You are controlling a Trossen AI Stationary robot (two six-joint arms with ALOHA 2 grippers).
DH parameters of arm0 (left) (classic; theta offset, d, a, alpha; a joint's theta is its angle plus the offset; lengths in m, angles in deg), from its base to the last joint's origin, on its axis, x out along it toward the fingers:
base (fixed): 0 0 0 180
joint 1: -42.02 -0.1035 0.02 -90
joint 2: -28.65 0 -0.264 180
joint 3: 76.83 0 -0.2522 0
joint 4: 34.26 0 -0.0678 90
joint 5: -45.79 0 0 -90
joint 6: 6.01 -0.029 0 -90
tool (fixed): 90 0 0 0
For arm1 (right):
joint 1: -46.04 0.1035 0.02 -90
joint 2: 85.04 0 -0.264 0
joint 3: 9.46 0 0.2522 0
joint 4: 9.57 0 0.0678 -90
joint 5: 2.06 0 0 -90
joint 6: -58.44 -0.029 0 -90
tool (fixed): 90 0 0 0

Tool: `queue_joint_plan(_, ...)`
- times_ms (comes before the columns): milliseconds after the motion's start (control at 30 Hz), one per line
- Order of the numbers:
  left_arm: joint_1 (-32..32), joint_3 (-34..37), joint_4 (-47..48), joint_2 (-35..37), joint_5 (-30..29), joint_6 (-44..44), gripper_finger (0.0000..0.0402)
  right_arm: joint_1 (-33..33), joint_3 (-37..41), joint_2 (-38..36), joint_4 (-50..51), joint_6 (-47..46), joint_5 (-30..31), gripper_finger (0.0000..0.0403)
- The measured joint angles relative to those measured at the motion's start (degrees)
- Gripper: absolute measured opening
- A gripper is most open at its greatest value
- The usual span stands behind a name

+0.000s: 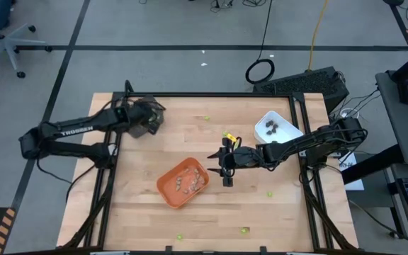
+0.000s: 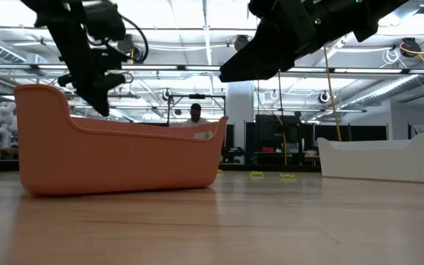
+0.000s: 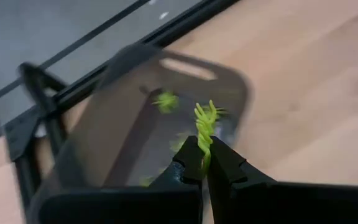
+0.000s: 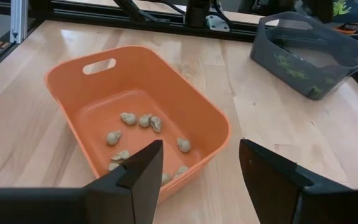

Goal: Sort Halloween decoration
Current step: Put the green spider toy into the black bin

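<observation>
My left gripper is at the table's far left corner, shut on a lime-green decoration piece over the dark grey tray, where more green pieces lie. In the high view this gripper blurs over the tray. My right gripper hangs open beside the orange tray, right of it, with nothing between its fingers. Tan-grey pieces lie in the orange tray. Dark brown pieces lie in the white tray. My left gripper pinches the lime-green piece by its lower end between its two fingertips. The rest of the piece sticks out past the tips. The fingers slant downward over the dark grey tray, and the piece is lifted clear of it.
Loose lime-green pieces lie on the wood: one near the far edge, one by the right arm, one to the right, two by the near edge. A black frame edges the table. A person sits in the room beyond.
</observation>
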Motion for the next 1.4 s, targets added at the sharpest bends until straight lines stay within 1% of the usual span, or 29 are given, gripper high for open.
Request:
queue_joint_plan(67, -2.65, 0.0, 0.17, -0.72, 0.09, -1.08, 0.0, 0.0, 0.0, 0.0, 0.02, -0.16, 0.0, 0.0196)
queue_joint_plan(167, -4.88, 0.0, 0.15, -1.68, 0.1, -2.05, 0.0008, 0.0, 0.0, 0.0, 0.03, -0.26, -0.19, 0.0196)
queue_joint_plan(233, -5.66, 0.0, 0.13, -2.15, 0.11, -2.67, 0.0024, 0.0, 0.0, 0.0, 0.33, -0.26, -0.2, 0.0196)
queue_joint_plan(367, -6.62, 0.0, 0.09, -3.12, -0.63, -2.72, 0.0068, 0.0, 0.0, 0.02, 0.93, -0.39, -0.2, 0.0196)
queue_joint_plan(500, -6.76, 0.0, 0.07, -3.54, -1.33, -2.71, 0.0107, 0.12, 0.0, 0.01, 1.46, -2.37, -0.19, 0.0196)
queue_joint_plan(567, -6.7, 0.0, -0.02, -3.51, -1.51, -2.64, 0.012, 0.81, 0.0, -0.33, 1.51, -2.45, 0.07, 0.0196)
queue_joint_plan(667, -5.93, 0.0, 0.0, -3.52, -1.51, -2.6, 0.0127, 2.89, 0.0, -1.09, 2.53, -1.87, -0.01, 0.0196)
queue_joint_plan(733, -4.55, 0.0, 0.0, -3.52, -1.47, -2.6, 0.0128, 4.63, -0.03, -2.05, 5.2, -2.56, -0.01, 0.0196)
queue_joint_plan(833, -1.67, 0.0, -0.03, -3.31, -1.39, -2.63, 0.0129, 7.53, -0.96, -4.48, 13.58, -6.48, 0.09, 0.0196)
queue_joint_plan(967, 3.01, 0.0, -1.82, -2.6, -1.51, -2.58, 0.0129, 11.66, -4.12, -7.0, 26.04, -15.62, -0.13, 0.0196)
queue_joint_plan(1100, 8.12, 0.0, -5.49, -2.17, -1.62, -2.56, 0.0129, 16.17, -5.95, -7.37, 35.26, -24.04, -0.28, 0.0196)
queue_joint_plan(1233, 13.32, 0.0, -8.24, -2.17, -1.6, -1.96, 0.0129, 19.96, -6.11, -7.32, 37.97, -31.32, -0.7, 0.0196)
queue_joint_plan(1400, 19.75, 0.0, -10.56, -2.17, -1.64, 0.28, 0.0129, 24.41, -6.13, -7.24, 36.33, -39.74, -1.89, 0.0196)
